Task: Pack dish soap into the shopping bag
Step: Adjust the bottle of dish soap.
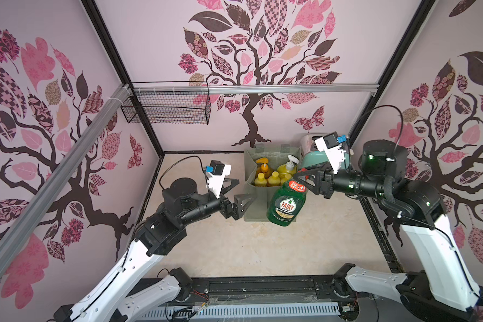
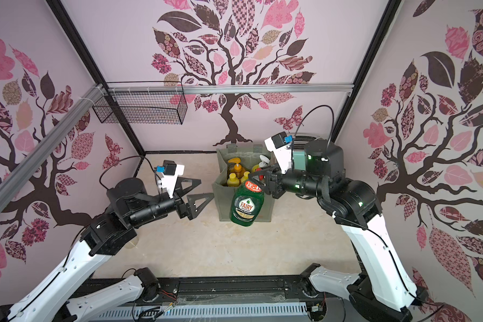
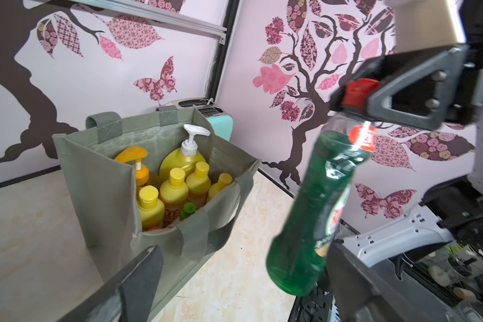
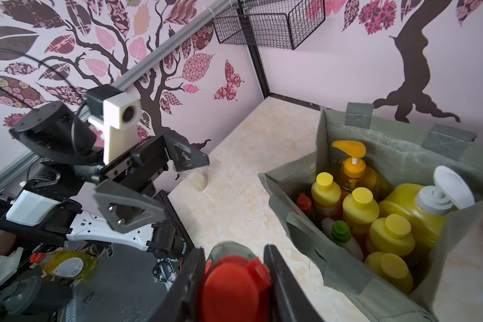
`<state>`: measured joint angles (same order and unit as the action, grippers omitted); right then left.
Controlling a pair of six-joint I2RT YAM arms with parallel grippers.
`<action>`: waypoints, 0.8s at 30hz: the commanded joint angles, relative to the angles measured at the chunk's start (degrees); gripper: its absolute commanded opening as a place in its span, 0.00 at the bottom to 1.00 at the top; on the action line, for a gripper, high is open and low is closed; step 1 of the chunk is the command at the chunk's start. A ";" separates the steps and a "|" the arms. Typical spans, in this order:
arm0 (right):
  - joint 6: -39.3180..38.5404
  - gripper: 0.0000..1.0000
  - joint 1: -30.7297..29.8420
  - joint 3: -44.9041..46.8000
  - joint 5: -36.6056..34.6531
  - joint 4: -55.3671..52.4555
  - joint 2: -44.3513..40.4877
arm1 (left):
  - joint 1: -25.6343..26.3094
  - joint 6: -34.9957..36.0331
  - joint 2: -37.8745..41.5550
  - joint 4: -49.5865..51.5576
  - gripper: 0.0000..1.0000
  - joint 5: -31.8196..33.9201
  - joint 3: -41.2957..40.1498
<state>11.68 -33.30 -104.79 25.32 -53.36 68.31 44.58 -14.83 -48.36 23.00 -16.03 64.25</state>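
The shopping bag (image 1: 255, 209) (image 2: 221, 200) stands open at the back of the table in both top views. Inside it stand the orange pump bottle (image 1: 263, 166), the big yellow white-pump bottle (image 3: 184, 159), several small yellow-capped bottles (image 4: 360, 206) and a white green-capped one (image 4: 342, 234). My right gripper (image 1: 301, 178) (image 4: 233, 249) is shut on the red cap (image 4: 234, 284) of the green Fairy bottle (image 1: 286, 206) (image 3: 310, 223). That bottle hangs in the air in front of the bag's near right corner. My left gripper (image 1: 239, 191) (image 3: 243, 251) is open and holds nothing, just left of the bag.
A black wire basket (image 1: 168, 106) hangs on the back wall at the left. A teal toaster (image 1: 310, 161) stands behind the bag on its right. A small beige object (image 4: 199, 182) lies on the table near the left wall.
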 commanded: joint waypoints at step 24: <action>7.26 0.00 -0.38 1.37 22.87 16.70 3.67 | 1.65 -5.75 -6.75 -14.42 0.20 -28.97 -3.32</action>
<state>17.17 -33.63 -103.68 45.30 -43.42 73.08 46.06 -20.86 -56.73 10.00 -43.24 59.70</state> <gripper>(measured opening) 0.354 0.241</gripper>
